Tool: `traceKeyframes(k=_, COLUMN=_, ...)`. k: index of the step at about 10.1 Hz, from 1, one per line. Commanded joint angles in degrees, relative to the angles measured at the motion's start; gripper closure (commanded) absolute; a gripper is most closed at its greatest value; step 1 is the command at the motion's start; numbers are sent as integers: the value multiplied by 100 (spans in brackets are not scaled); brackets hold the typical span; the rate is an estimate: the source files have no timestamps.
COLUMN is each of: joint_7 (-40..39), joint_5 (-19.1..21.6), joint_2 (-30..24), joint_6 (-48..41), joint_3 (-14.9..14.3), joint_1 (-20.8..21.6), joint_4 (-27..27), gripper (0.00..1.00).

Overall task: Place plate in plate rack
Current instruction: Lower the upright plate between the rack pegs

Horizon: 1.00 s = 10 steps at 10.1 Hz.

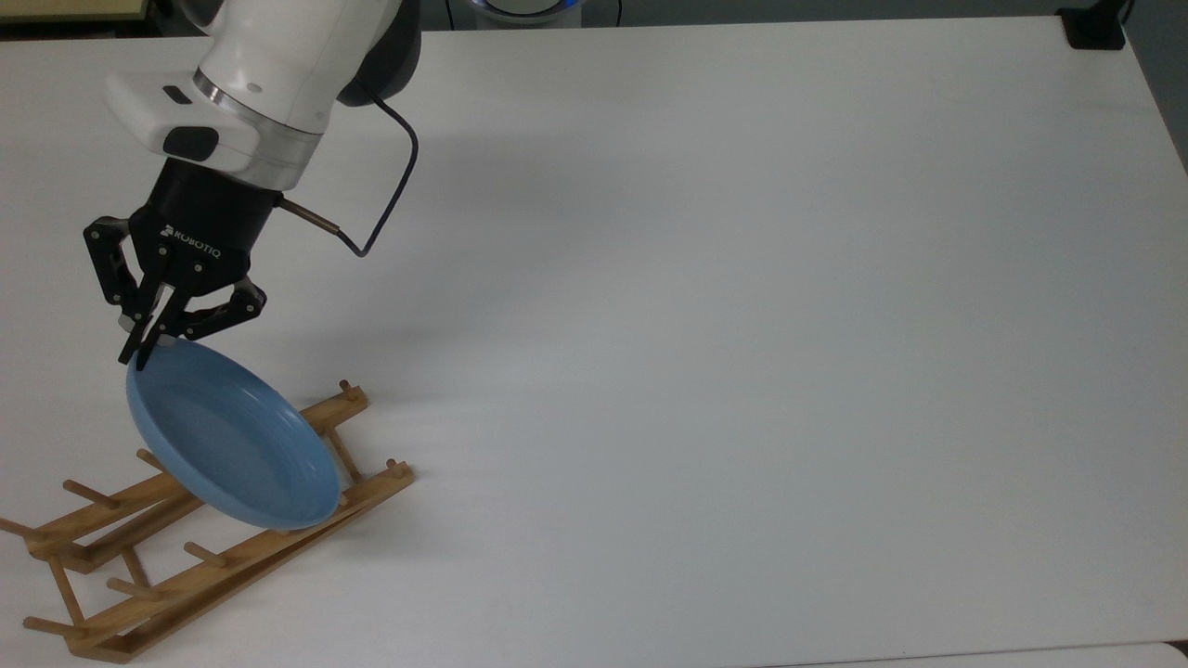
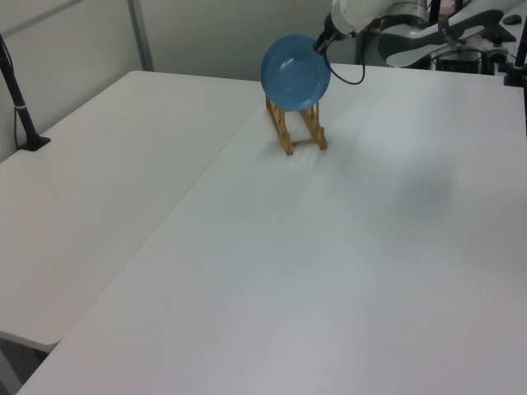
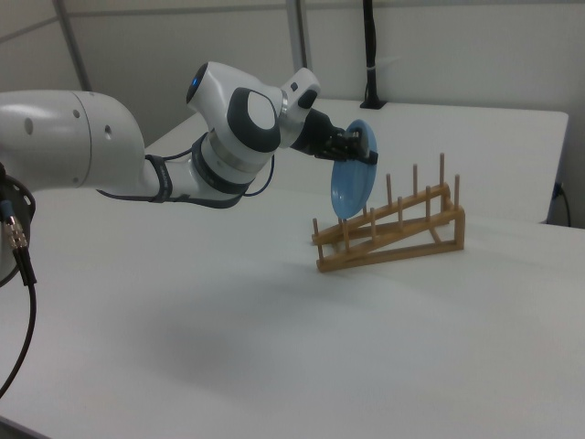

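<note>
My gripper (image 1: 144, 348) is shut on the upper rim of the light-blue plate (image 1: 232, 436), which hangs tilted on edge. The plate's lower edge sits low over the near end of the wooden plate rack (image 1: 148, 566), between its two rails. In the right view the plate (image 3: 352, 183) stands nearly upright just above the rack's (image 3: 393, 236) low end, with the gripper (image 3: 364, 146) at its top. In the left view the plate (image 2: 295, 72) covers the rack's (image 2: 298, 127) far part. Whether the plate touches the rack I cannot tell.
The rack lies at the top view's lower left, close to the white table's (image 1: 742, 325) left edge. A black cable (image 1: 390, 186) loops off the wrist. A black post base (image 1: 1095, 28) stands at the top view's far right corner.
</note>
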Motion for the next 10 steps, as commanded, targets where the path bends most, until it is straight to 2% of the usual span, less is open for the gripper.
traceKeyframes(k=1, joint_7=155, joint_5=-329, joint_2=104, joint_6=136, joint_3=-55, joint_1=26, joint_4=72, gripper=100)
traceKeyframes(k=5, joint_7=471, joint_5=-356, joint_2=69, joint_6=127, joint_3=-98, joint_1=26, joint_4=334, gripper=100)
traceKeyframes(k=7, joint_7=498, joint_5=-749, joint_2=121, joint_6=127, joint_3=-116, joint_1=26, joint_4=318, gripper=100)
traceKeyframes(k=10, joint_7=507, joint_5=-1032, joint_2=236, joint_6=127, joint_3=-116, joint_1=35, joint_4=283, gripper=100)
